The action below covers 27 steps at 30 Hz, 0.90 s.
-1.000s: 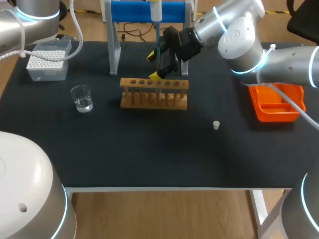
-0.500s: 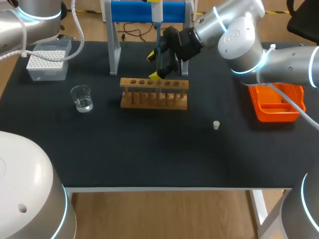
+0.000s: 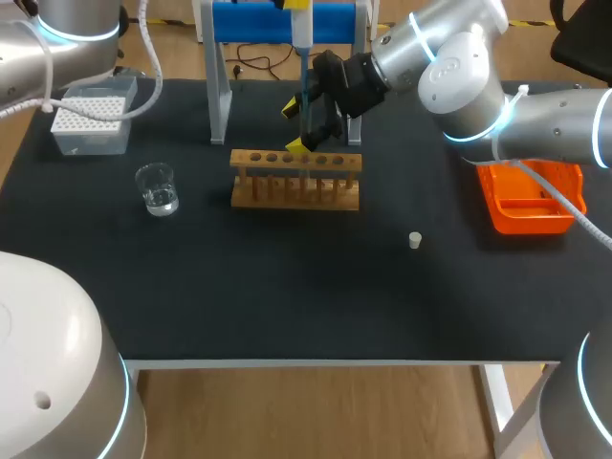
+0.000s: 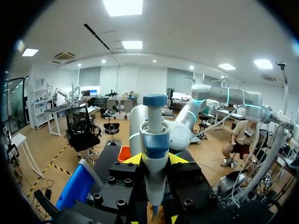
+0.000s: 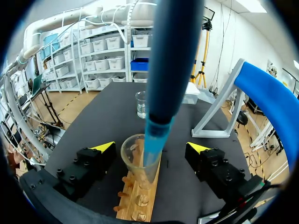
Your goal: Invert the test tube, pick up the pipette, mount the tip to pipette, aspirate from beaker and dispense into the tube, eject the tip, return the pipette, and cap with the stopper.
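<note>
Since the earlier head views show the same layout, only the left gripper has visibly moved, sinking slightly with the pipette. Nearest, the stopper lies alone on the tabletop. Further back, the beaker and the wooden rack sit where they were, and the right arm keeps its pose over the rack's far side. That near stillness, with the pipette held so that its blue tip reaches into the mouth of the test tube, suggests the dispensing step is under way or just ending. Ejecting the tip, returning the pipette and capping are likely still to come, since the stopper is untouched.

The right gripper has its fingers spread to either side of the upright tube. The tube appears to stand in the rack, though its base is hard to make out. Dark tabletop shows between each yellow tip and the glass, so the fingers seem to flank the tube rather than pinch it. Further off and higher, the left gripper has its fingers pressed against the pipette from both sides, holding it upright above the tube.
</note>
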Motion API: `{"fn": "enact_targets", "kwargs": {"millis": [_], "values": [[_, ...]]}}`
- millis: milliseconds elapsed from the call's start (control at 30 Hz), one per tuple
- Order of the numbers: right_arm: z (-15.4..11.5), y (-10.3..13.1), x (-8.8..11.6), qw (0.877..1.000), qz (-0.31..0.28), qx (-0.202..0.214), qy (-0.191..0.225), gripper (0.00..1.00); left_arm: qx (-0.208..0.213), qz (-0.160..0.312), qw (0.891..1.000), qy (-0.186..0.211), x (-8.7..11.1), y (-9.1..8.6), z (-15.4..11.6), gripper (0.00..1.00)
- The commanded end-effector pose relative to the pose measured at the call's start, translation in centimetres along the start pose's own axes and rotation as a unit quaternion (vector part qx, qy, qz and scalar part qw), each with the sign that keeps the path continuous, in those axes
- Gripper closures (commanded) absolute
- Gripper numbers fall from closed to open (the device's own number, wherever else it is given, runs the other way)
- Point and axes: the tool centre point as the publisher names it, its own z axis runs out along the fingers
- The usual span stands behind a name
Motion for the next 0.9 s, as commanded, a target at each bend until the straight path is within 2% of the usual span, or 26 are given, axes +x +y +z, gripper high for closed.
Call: {"fn": "enact_targets", "kwargs": {"millis": [33,900], "values": [[-0.2,0.1,0.0,1.0,0.0,0.002,0.001,0.0,0.001,0.001,1.0,-0.001,-0.1,0.1,0.2,1.0],[-0.2,0.1,0.0,1.0,0.0,0.002,0.001,0.0,0.002,-0.004,1.0,-0.007,0.5,1.1,0.4,1.0]]}}
